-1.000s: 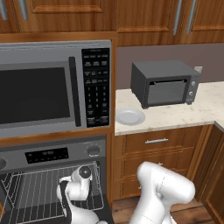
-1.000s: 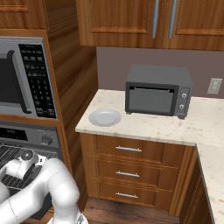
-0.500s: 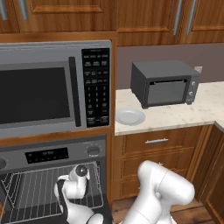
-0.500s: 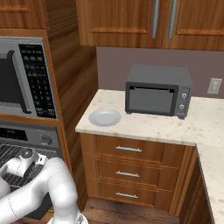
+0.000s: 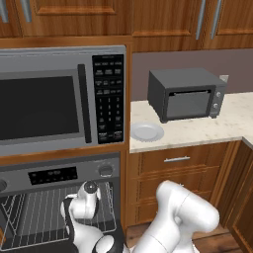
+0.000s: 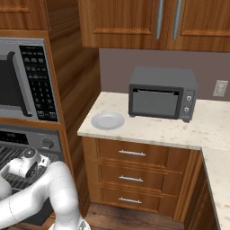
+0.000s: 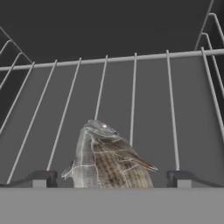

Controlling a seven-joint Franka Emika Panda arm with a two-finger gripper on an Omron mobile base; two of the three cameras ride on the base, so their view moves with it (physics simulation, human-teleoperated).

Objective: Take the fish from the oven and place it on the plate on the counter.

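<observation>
The fish [image 7: 107, 157], silvery-grey with a brown-striped flank, lies on the wire rack [image 7: 131, 96] inside the oven [image 5: 59, 174], whose door hangs down. My gripper [image 7: 111, 180] is open. Its two dark fingertips [image 7: 43, 178] stand one on each side of the fish, a little apart from it. Seen from the left base view, my hand [image 5: 82, 206] reaches low into the oven opening. The pale round plate [image 5: 147, 131] [image 6: 108, 121] sits bare on the beige counter [image 5: 197, 134] [image 6: 148, 131], up and to the right of the oven.
A large microwave [image 5: 54, 99] sits directly above the oven. A dark-grey toaster oven [image 5: 185, 94] [image 6: 162, 92] stands on the counter just right of the plate. Wooden drawers [image 6: 132, 177] are below the counter, cabinets above it.
My hand has edged slightly left and further into the oven opening. The plate and the rest of the scene have not moved.
</observation>
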